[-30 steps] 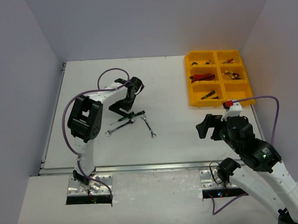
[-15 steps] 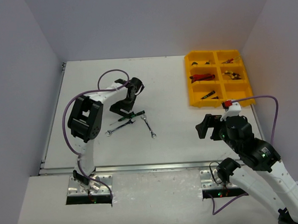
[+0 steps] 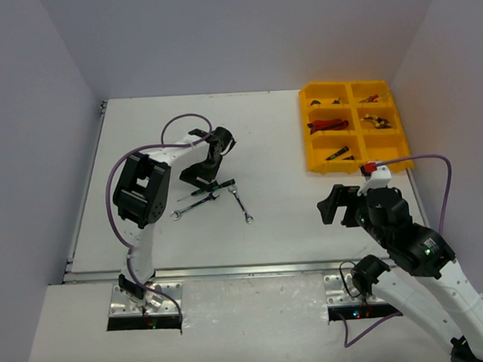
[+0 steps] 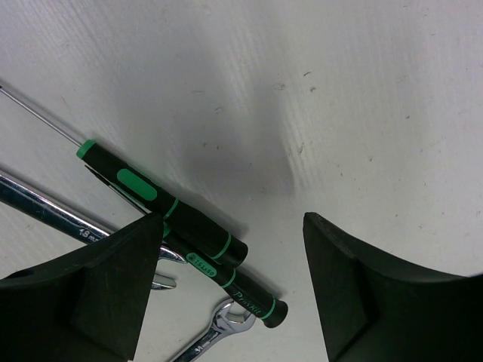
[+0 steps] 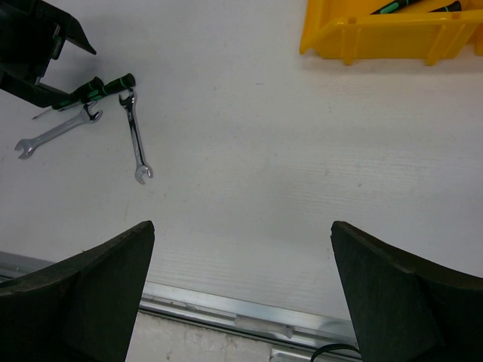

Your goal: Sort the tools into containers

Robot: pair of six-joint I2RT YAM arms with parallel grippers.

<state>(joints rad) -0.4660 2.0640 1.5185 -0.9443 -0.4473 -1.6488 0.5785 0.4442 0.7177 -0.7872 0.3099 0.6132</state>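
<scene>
Yellow tray (image 3: pixel 306 134) sits at the table's far right, with small tools in its compartments, red cutters (image 3: pixel 328 125) among them. At mid-table lie two green screwdrivers (image 3: pixel 213 187), a left wrench (image 3: pixel 194 205) and a right wrench (image 3: pixel 242 206). The left gripper (image 3: pixel 199 177) hangs just over the screwdrivers. The right gripper (image 3: pixel 334 207) hangs over bare table, nearer than the tray.

The left wrist view shows its fingers (image 4: pixel 106 294) apart, with the screwdrivers' handle ends in the gap. Both wrenches (image 4: pixel 45 207) (image 4: pixel 215 332) lie beside them.

The right wrist view shows its fingers (image 5: pixel 75 294) wide apart and holding nothing. The tray (image 5: pixel 362 38) is at top right and the screwdrivers (image 5: pixel 98 88) and wrenches (image 5: pixel 56 132) (image 5: pixel 136 139) at top left.
</scene>
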